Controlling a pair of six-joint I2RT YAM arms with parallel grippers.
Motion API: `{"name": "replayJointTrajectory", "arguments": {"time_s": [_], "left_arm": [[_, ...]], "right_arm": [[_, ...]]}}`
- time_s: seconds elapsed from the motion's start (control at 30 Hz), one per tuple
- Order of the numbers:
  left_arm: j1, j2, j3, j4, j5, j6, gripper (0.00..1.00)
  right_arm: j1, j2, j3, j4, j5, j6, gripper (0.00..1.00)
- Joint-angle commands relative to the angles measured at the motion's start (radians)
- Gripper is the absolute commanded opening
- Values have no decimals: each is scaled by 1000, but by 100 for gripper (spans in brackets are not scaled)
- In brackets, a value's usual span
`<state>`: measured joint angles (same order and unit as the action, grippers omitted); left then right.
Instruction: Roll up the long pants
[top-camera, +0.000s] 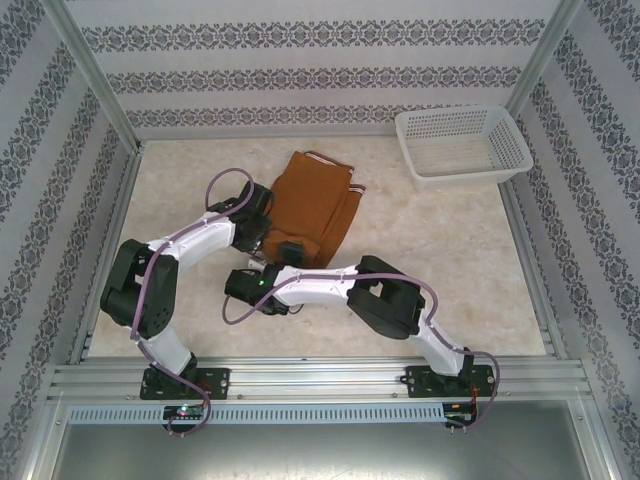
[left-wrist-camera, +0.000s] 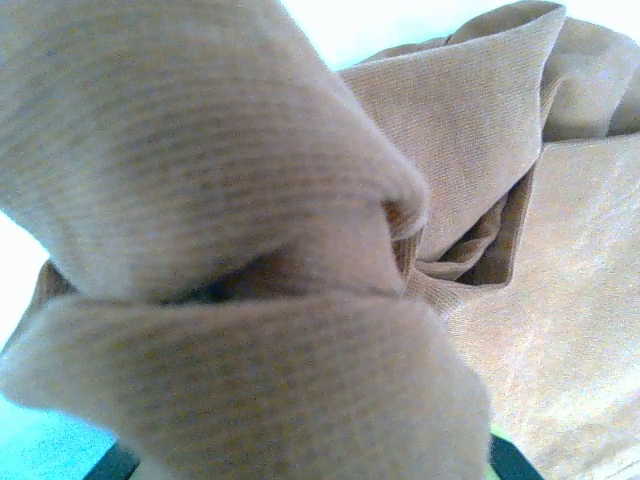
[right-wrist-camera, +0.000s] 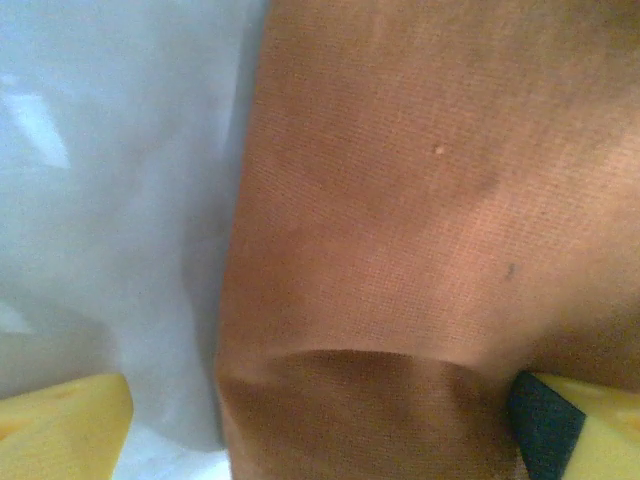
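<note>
The long pants (top-camera: 318, 203) lie folded mid-table, rust-brown, with the pale striped waistband at the far end. My left gripper (top-camera: 262, 234) sits at their near left edge and my right gripper (top-camera: 292, 249) at the near hem. In the left wrist view, bunched cloth (left-wrist-camera: 230, 180) heaps over the left gripper (left-wrist-camera: 310, 445). Slivers of its fingers (left-wrist-camera: 508, 460) peek out at the bottom corners, nearly shut on the cloth. In the right wrist view, a rolled fold of cloth (right-wrist-camera: 400, 250) lies between the yellow fingers (right-wrist-camera: 60, 425) of my open right gripper (right-wrist-camera: 320, 425).
A white plastic basket (top-camera: 462, 146) stands at the back right of the pale table (top-camera: 440, 260). Patterned walls and metal posts close in the sides and back. Bare tabletop (right-wrist-camera: 110, 200) lies left of the cloth in the right wrist view.
</note>
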<state>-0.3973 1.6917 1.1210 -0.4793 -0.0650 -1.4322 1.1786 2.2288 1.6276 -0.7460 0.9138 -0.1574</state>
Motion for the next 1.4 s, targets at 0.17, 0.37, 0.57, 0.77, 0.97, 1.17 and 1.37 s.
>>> {"name": "replayJointTrajectory", "arguments": {"time_s": [0.17,0.37,0.57,0.77,0.97,1.17,1.37], "left_arm": [[-13,-95,-24,-78,48,19,0],[16,-169,-40,-59,25,55,77],[20,-186,-1,-105,-1,72,100],[20,-191,-18,-102,2,64,100],[40,-174,-13,-85,-48,94,100],[38,-101,42,-60,6,104,100],[54,-118,55,-52,-43,100,100]], "right_arm": [[-199,17,77,39,-128,-83,0],[-256,-42,140,-108,-453,30,0],[-320,-104,176,-203,-804,146,0],[-421,-141,167,-193,-1162,209,0],[-452,-189,127,-161,-1282,254,0],[-463,-189,106,-124,-1436,308,0],[-468,-177,92,-112,-1533,331,0]]}}
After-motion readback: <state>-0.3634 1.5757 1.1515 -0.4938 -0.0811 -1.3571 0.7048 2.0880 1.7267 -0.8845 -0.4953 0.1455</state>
